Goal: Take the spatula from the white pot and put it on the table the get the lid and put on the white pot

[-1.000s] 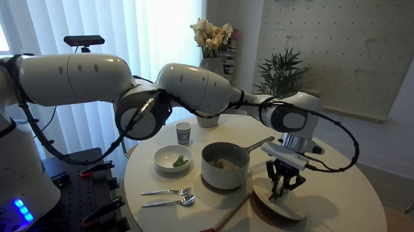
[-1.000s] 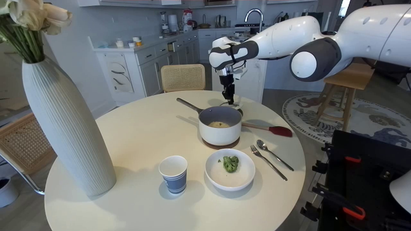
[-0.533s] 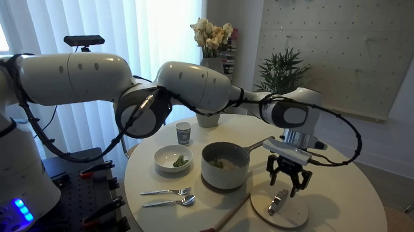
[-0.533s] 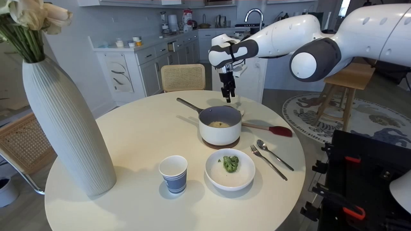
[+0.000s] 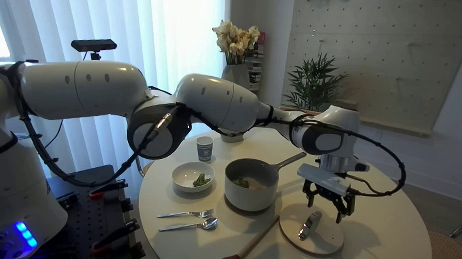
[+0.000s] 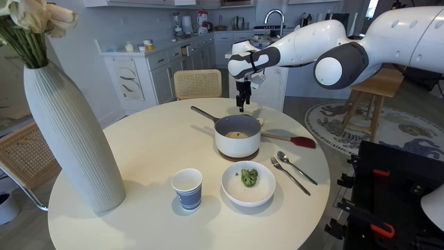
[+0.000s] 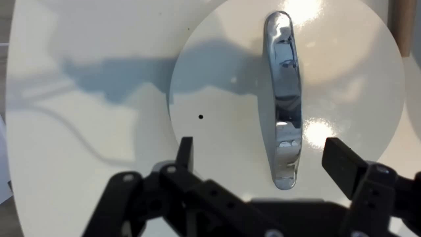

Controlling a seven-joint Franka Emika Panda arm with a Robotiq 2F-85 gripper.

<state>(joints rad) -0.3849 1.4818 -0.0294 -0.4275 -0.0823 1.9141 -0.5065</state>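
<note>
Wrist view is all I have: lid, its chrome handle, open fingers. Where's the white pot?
Observer: In an exterior view, the white pot stands left of the lid.
Operator: Anything inside it?
Observer: Yes, some food shows at the bottom.
Operator: Is that the spatula at my top right?
Observer: Yes. Its red head lies on the table, pointing away from the white pot.
</note>
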